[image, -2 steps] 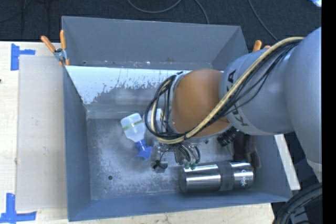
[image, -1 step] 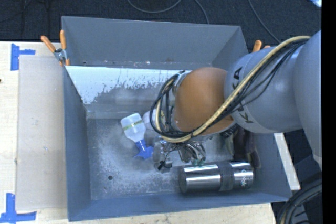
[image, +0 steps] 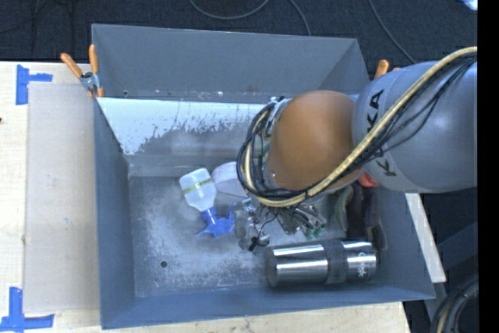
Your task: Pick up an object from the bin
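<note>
Toward the left side of the grey metal bin [image: 117,246], the floor is dusted with pale speckles and the sloping back wall carries white streaks. Near the middle of the floor a small clear plastic bottle [image: 196,188] with a yellow-green band lies tilted. Just below it is a small blue plastic piece [image: 217,227], close against the bottle's lower end; whether the two are joined cannot be told. Right of the bottle, a white rounded thing [image: 226,175] is partly hidden under the robot's looped cables [image: 256,168]. The gripper [image: 256,230] hangs low over the floor just right of the blue plastic piece, which is the thing nearest to it. Whether the gripper is spread wide or closed narrow cannot be told, since its metal parts are crowded under the wrist, and nothing can be seen held in it. Above it bulges the orange cover [image: 312,140] of the wrist, with the grey arm [image: 421,136] reaching in from the right. Below and to the right of the gripper, a stainless steel flask [image: 312,264] with a black band lies on its side along the front wall. A dark thing [image: 360,208], too shadowed to name, lies at the right wall
</note>
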Robot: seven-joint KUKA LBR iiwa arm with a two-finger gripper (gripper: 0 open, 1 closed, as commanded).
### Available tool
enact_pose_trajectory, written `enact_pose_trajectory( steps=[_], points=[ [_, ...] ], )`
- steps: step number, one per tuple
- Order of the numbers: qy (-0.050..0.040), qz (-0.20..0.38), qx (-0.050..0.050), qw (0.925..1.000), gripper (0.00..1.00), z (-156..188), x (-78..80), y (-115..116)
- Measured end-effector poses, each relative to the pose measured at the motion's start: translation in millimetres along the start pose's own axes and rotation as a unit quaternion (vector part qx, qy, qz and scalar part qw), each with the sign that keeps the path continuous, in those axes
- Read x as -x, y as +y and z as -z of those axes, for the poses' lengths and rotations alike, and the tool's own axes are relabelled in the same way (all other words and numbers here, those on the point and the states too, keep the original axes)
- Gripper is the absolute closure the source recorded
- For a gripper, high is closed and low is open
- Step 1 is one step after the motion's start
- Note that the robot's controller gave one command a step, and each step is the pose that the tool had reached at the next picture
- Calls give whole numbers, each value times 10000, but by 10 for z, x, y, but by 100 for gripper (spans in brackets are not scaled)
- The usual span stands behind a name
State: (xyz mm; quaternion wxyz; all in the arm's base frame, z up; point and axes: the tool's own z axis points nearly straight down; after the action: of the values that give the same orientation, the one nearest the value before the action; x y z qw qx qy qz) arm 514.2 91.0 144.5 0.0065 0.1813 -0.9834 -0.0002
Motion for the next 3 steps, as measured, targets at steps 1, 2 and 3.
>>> enact_pose_trajectory(
  steps=[1, 2, 3],
  points=[
    [6, -1799, 0, 9837, 0, 370, -476, -380],
    [8, -1799, 7, 9837, 0, 366, -474, -372],
    [-35, -1214, 3, 9926, 0, 91, -514, -517]
  ],
)
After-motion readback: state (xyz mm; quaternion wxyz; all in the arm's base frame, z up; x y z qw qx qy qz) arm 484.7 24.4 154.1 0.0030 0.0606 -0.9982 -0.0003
